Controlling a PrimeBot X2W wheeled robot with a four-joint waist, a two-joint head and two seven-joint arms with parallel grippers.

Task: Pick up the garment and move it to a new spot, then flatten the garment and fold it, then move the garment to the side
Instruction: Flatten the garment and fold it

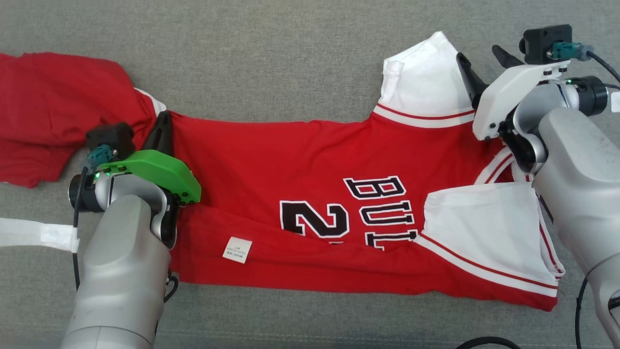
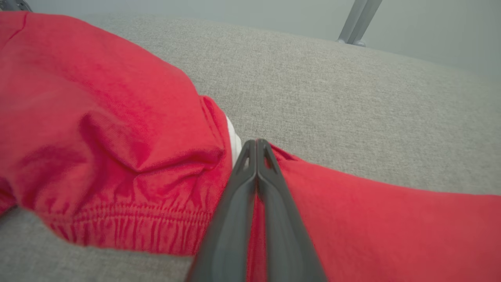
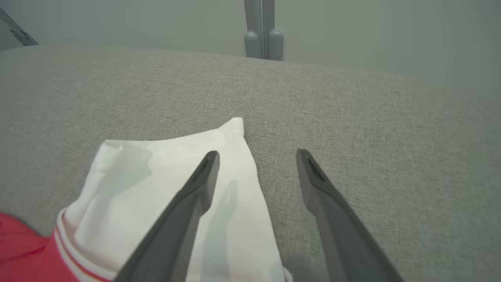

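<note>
- The garment, a red basketball jersey with black lettering and white sleeves, lies sideways across the centre of the head view, mostly spread out but with its lower edge doubled over and a small label showing.
- It looks light, thin and limp: it will likely sag, crease and drag rather than hold shape. The best holds are probably hems, corners and banded sleeve edges, taken at two well-separated points.
- The left gripper, at the jersey's upper left corner, has its fingers pressed together on the hem there, the cloth edge meeting the tips in the left wrist view.
- The right gripper, at the upper right of the head view, has its fingers spread apart. One is over the white sleeve, the other over bare surface, holding nothing.
- A second red piece with a gathered band lies bunched at the far left, just beside the pinched corner, and could snag.
- Everything rests on a grey cloth surface.
</note>
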